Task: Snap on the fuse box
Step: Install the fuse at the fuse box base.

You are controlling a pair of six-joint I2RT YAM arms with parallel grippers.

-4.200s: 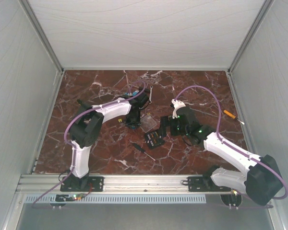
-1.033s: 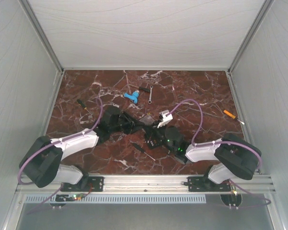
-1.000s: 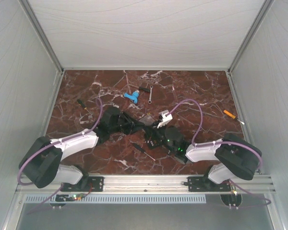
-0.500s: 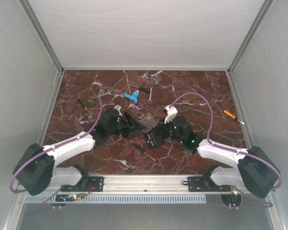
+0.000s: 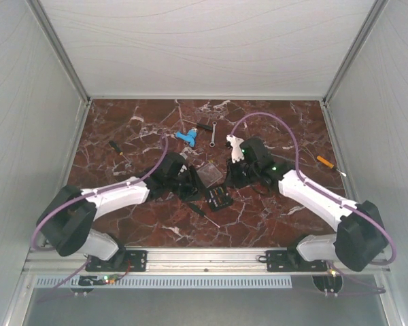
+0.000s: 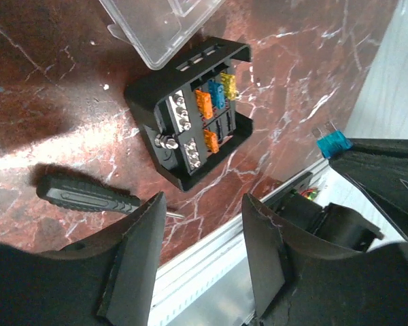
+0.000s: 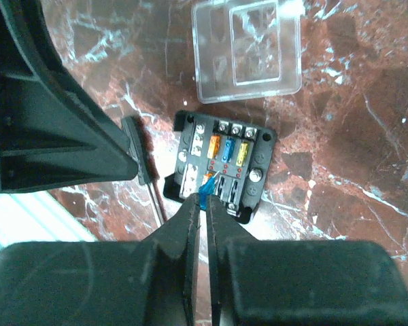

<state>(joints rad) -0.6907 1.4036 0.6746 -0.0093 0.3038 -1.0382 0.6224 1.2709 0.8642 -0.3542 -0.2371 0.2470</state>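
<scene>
- On the marble table (image 5: 122,129), the fuse box (image 7: 221,166) lies uncovered, just beside its clear lid (image 7: 247,51).
- Left gripper (image 6: 204,224): fingers partly apart, empty.
- Right gripper (image 7: 202,207): pinched tight on a small blue fuse (image 6: 333,142) above the box.

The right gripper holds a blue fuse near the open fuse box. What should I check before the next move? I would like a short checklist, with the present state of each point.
1. The right gripper is shut on the blue fuse: ok.
2. The fuse box is uncovered, slots facing up: ok.
3. Free slots remain in the box: ok.
4. The clear lid lies off the box, beside it: ok.
5. The left gripper is open and empty: ok.
6. The fuse is lined up with a free slot: cannot tell.
</scene>
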